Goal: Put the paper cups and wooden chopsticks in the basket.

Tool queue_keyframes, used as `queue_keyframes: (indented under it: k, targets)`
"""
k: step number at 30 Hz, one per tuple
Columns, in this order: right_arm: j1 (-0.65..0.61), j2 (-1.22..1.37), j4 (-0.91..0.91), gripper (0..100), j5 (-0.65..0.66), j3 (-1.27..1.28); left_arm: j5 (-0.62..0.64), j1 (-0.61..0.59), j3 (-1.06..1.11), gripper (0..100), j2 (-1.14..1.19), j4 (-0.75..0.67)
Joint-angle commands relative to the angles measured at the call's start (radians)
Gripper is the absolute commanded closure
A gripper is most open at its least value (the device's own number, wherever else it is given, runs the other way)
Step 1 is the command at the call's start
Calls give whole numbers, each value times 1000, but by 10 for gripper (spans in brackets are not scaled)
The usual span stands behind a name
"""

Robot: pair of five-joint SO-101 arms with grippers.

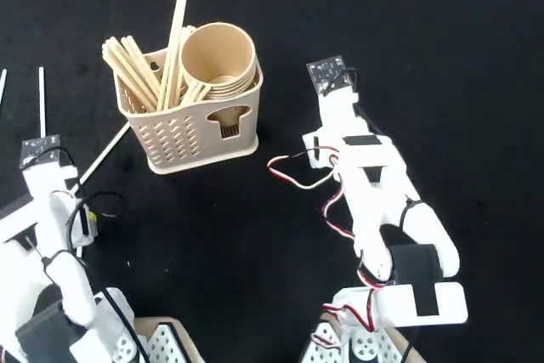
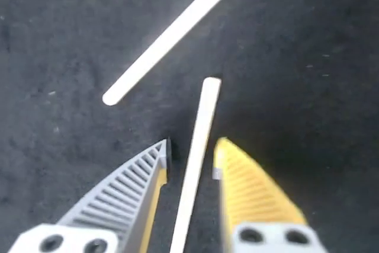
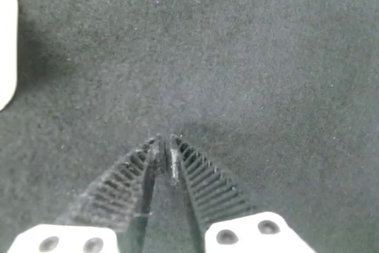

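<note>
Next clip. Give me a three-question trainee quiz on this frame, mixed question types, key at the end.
1. The paper cups are: A) lying on their sides, B) stacked in the basket, C) crushed flat.
2. True or false: the right gripper holds a cup.
3. Fill in: the left gripper is open around a wooden ____.
Key: 1 B. 2 false, it is shut and empty. 3 chopstick.
</note>
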Motion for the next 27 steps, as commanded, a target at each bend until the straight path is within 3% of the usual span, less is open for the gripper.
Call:
queue_keyframes:
  k: [1, 11, 18, 21, 24, 27]
  targets:
    - [-5, -4, -14, 987, 8, -19, -6, -1, -36, 970, 14, -5]
    - [-5, -4, -14, 987, 8, -19, -8, -2, -71, 971, -18, 15]
    - [-5, -4, -14, 987, 8, -21, 41, -2, -303, 971, -388, 361]
    - [-5, -4, -14, 987, 8, -21, 100, -2, -464, 971, -591, 433]
    - [-5, -7, -14, 987, 8, -21, 233, -2, -613, 971, -726, 388]
    - [-5, -5, -14, 987, 8, -21, 390, 12, -730, 971, -779, 245]
